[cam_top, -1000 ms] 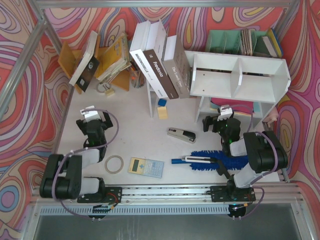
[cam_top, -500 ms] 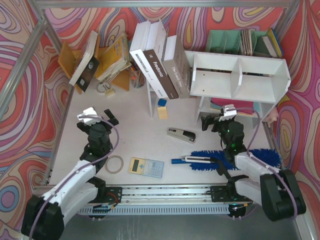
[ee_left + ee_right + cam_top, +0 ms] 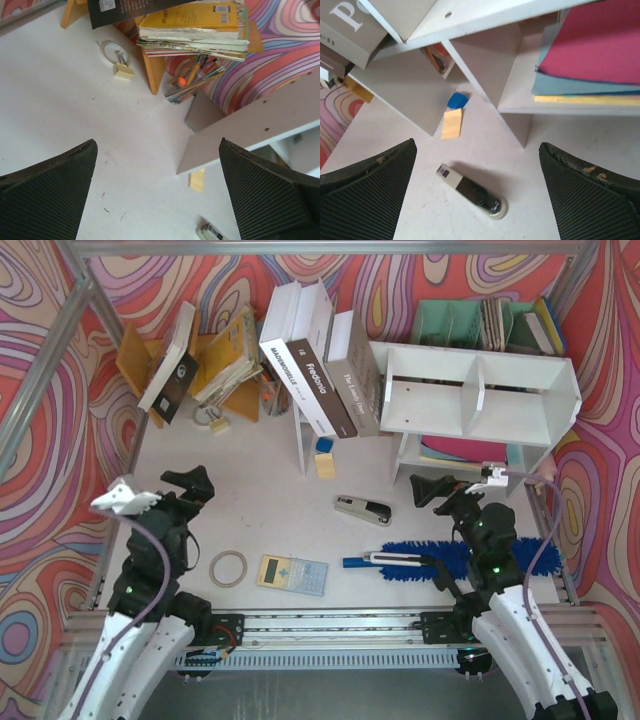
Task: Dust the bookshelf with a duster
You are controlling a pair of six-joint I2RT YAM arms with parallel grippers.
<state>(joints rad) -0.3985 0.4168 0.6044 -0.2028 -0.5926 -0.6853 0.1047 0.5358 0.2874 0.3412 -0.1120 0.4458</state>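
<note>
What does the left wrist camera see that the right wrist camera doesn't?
Only left wrist: a yellow-topped stack of paperback books, a clear cup of pencils, a cream binder clip. Only right wrist: a flat pink folder over a blue folder in the white bookshelf, a small blue block. Both: the small tan block and the black-and-silver stapler.

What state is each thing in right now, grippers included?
duster, lying flat on the table, not held.
bookshelf, standing upright, no arm touching it.
left gripper, open, empty.
right gripper, open, empty.
stapler, closed, lying on the table.
</note>
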